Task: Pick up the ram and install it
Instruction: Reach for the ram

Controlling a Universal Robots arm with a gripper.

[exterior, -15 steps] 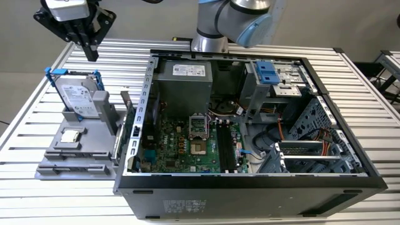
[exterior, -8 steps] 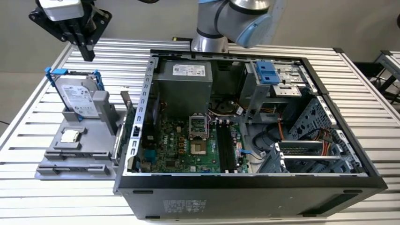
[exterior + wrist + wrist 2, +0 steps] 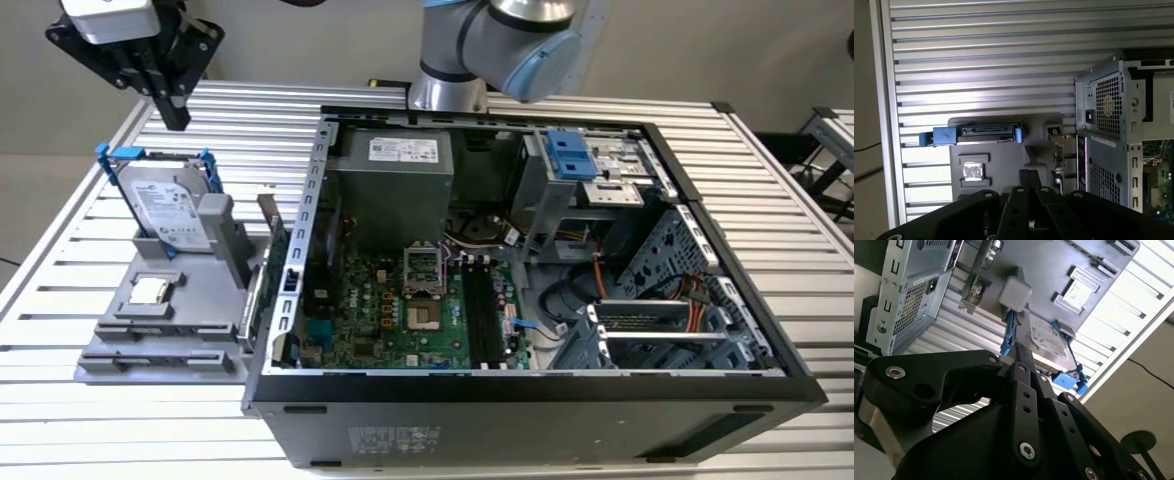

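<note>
My gripper (image 3: 176, 118) hangs high above the table at the exterior view's far left, fingers pointing down and shut with nothing between them. It sits above and behind the grey parts holder (image 3: 160, 340). The ram (image 3: 274, 245) appears as a thin stick standing on edge in the holder, in the long narrow slots at its front. In both wrist views the shut fingertips (image 3: 1030, 172) (image 3: 1016, 352) point toward the holder, and in the second the ram (image 3: 1056, 155) (image 3: 975, 280) stands off to one side of them. The black memory slots (image 3: 481, 315) lie on the motherboard inside the open case.
A silver hard drive in a blue bracket (image 3: 167, 205) stands in the holder, nearest below the gripper. A small square silver chip (image 3: 150, 290) lies on the holder. The open case (image 3: 534, 390) fills the table's middle, and the arm's base (image 3: 447, 90) stands behind it.
</note>
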